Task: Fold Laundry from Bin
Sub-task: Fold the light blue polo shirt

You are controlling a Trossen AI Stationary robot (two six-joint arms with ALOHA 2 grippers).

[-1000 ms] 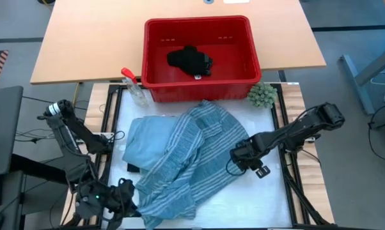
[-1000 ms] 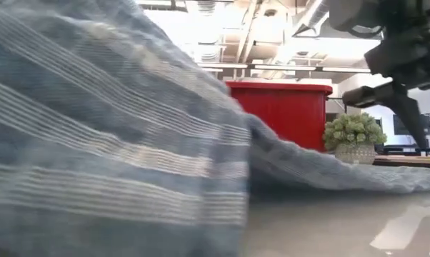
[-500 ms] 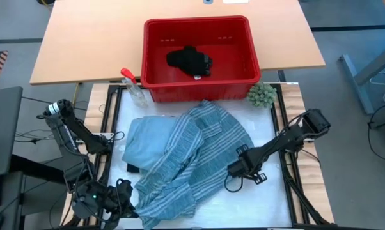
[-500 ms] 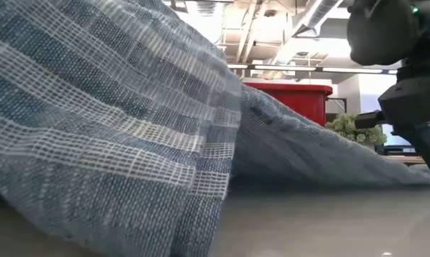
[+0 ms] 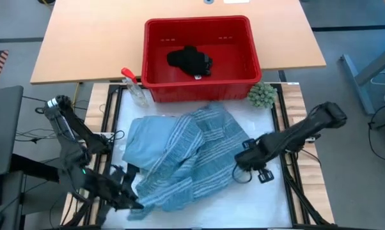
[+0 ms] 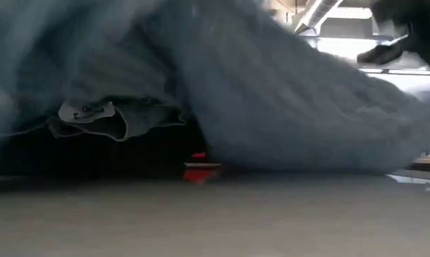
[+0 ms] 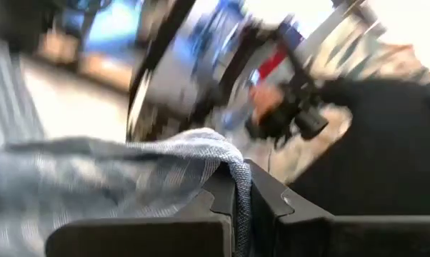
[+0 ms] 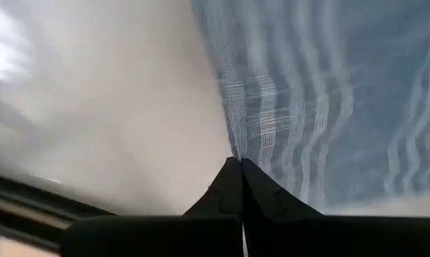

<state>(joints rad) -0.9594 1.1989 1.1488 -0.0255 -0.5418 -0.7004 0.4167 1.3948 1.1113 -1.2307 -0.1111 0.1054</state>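
High view shows the blue-white striped cotton shirt (image 5: 192, 156) between both closed grippers: left gripper (image 5: 130, 195) pinches its corner, right gripper (image 5: 243, 156) nips its edge. Lift it quickly, left gripper well above the right.

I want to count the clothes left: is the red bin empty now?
No, a small black garment lies on the floor of the red bin.
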